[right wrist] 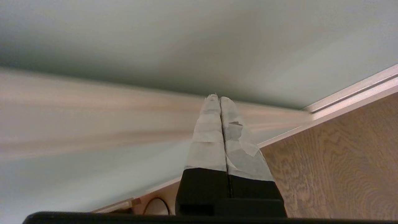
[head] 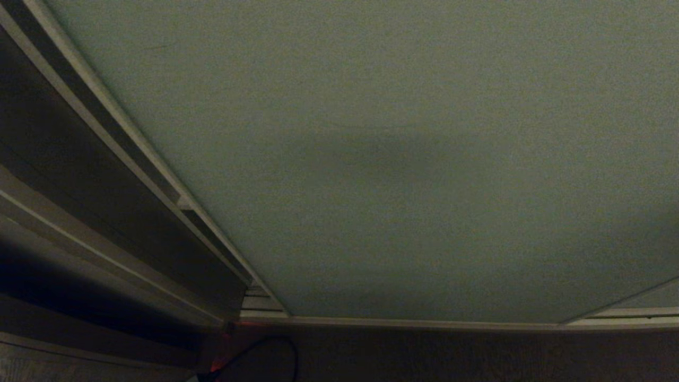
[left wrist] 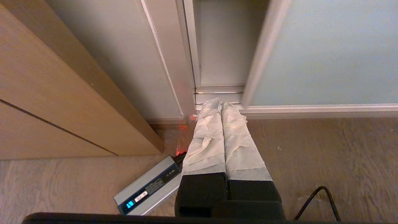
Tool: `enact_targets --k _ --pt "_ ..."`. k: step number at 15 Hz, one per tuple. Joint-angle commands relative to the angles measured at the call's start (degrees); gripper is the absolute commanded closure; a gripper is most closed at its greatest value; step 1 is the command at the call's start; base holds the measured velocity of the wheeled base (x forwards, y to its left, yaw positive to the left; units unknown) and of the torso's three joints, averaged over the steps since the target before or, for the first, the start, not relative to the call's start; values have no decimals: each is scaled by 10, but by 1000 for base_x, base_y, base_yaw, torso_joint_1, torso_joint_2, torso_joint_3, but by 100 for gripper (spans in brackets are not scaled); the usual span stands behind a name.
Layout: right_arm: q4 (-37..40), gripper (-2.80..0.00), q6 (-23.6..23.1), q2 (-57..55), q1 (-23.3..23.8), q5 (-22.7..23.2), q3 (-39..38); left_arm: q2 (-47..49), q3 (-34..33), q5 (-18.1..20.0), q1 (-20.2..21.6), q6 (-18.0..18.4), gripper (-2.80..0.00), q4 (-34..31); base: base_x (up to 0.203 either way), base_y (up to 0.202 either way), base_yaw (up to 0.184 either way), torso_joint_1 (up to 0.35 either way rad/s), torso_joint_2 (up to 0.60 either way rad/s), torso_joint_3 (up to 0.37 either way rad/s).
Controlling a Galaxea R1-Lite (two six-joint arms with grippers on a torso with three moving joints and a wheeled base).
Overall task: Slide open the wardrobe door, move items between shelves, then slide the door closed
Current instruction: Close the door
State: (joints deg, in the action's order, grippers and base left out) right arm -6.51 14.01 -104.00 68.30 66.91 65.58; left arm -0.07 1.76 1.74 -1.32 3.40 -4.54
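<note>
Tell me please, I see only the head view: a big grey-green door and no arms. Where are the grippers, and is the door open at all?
Observer: The left gripper hangs low near the floor, fingers shut and holding nothing, pointing at the floor track by the edge of the sliding wardrobe door.
Operator: And the right one?
Observer: The right gripper is also shut and empty, with the door panel right ahead of its tips; I cannot tell if it touches.
Operator: Is anything on the floor near the left arm?
Observer: Yes, a grey power brick lies on the wood floor beside the left gripper.
Operator: Is there a gap at the door edge?
Observer: A narrow one shows in the left wrist view; no shelves or cushions visible in it.
</note>
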Motion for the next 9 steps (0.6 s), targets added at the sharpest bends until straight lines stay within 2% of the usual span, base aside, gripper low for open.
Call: enact_targets --k 1,6,7,9 --pt "3 0 -6 26 2 2 -7 0 0 0 0 0 0 0 0 0 0 0 0 0" --pt "23 0 -20 153 5 -13 -23 0 0 0 0 0 0 0 0 0 0 0 0 0" --pt "46 0 -20 178 5 -35 -14 0 0 0 0 0 0 0 0 0 0 0 0 0" --pt "108 0 -19 236 -2 -114 15 0 0 0 0 0 0 0 0 0 0 0 0 0"
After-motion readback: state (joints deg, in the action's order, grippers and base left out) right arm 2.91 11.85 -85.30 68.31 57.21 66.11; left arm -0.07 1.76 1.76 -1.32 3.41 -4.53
